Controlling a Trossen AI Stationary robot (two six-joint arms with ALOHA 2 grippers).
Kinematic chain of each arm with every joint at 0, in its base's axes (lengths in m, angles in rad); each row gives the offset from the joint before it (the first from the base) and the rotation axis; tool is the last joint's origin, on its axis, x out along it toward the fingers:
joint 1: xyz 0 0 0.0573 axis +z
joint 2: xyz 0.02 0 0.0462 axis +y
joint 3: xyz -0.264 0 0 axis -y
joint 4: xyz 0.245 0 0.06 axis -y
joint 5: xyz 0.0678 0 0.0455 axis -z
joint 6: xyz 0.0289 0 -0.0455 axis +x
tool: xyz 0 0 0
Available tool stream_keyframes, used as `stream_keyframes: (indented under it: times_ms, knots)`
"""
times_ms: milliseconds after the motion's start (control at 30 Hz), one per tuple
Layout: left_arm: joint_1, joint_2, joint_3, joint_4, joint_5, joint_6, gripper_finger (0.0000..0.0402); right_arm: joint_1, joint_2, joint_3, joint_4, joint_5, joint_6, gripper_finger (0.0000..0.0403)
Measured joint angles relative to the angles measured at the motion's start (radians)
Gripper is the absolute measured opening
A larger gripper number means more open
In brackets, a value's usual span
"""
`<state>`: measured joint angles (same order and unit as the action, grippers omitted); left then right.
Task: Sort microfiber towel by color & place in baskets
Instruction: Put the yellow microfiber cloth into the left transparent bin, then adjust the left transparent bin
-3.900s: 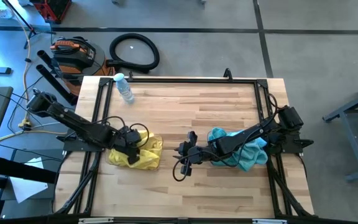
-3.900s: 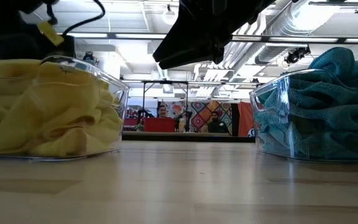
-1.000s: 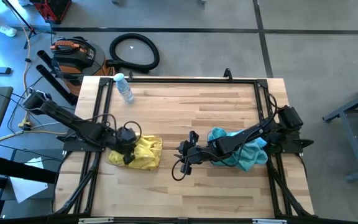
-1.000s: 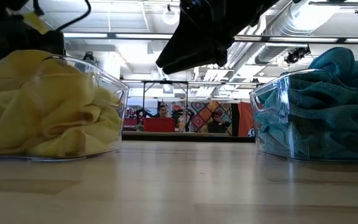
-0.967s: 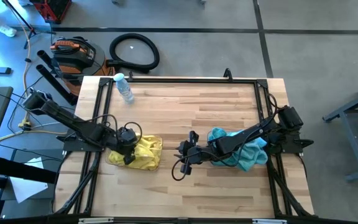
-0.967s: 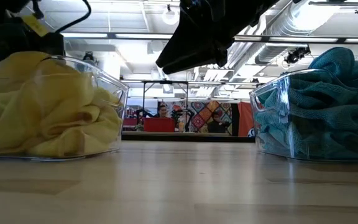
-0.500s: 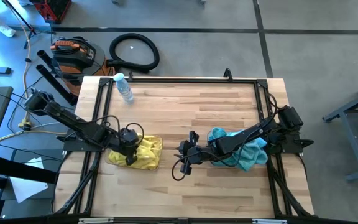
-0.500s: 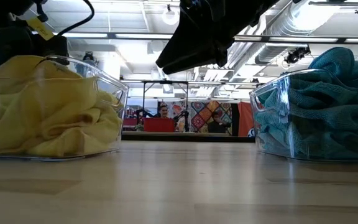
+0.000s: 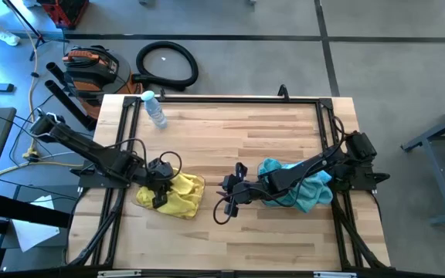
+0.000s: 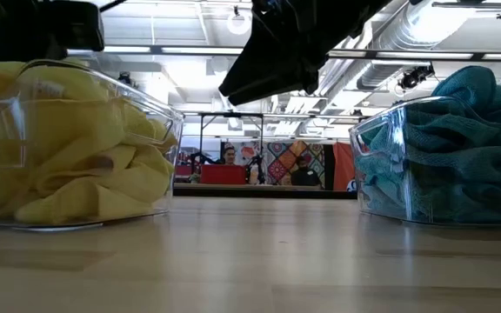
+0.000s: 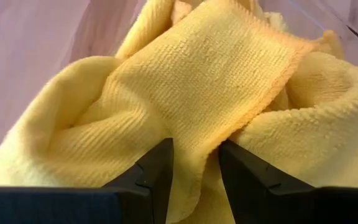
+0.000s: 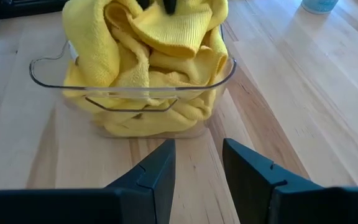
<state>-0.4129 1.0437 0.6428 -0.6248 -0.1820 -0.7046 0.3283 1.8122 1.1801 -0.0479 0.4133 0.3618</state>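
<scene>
My left gripper (image 11: pixel 194 163), fingers parted w/ a fold of fuzzy yellow microfiber towel (image 11: pixel 216 93) between, over left clear plastic basket (image 12: pixel 132 93); right gripper (image 12: pixel 197 163) open mid-table.

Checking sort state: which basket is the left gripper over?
The basket of yellow towels, on the table's left half. The left gripper is down in its pile; the other basket holds teal towels.
</scene>
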Motion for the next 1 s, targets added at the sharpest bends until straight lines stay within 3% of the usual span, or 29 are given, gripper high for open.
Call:
stream_keyframes:
  times_ms: [200,567,800,1000]
  knots:
    - [0.0,-0.032,0.078,-0.135,-0.011,-0.024,0.012,0.0,0.002,0.0,-0.013,0.0,-0.002,0.0129]
    - [-0.003,-0.075,0.125,-0.071,-0.006,-0.023,0.012,0.0,0.002,0.0,-0.016,0.0,-0.003,0.0129]
    - [-0.065,0.023,0.123,0.128,0.042,0.035,0.012,0.0,0.002,0.0,-0.023,0.0,-0.001,0.0129]
    - [-0.094,0.162,0.123,0.142,0.039,0.01,0.012,0.0,0.002,0.0,-0.022,0.0,-0.003,0.0129]
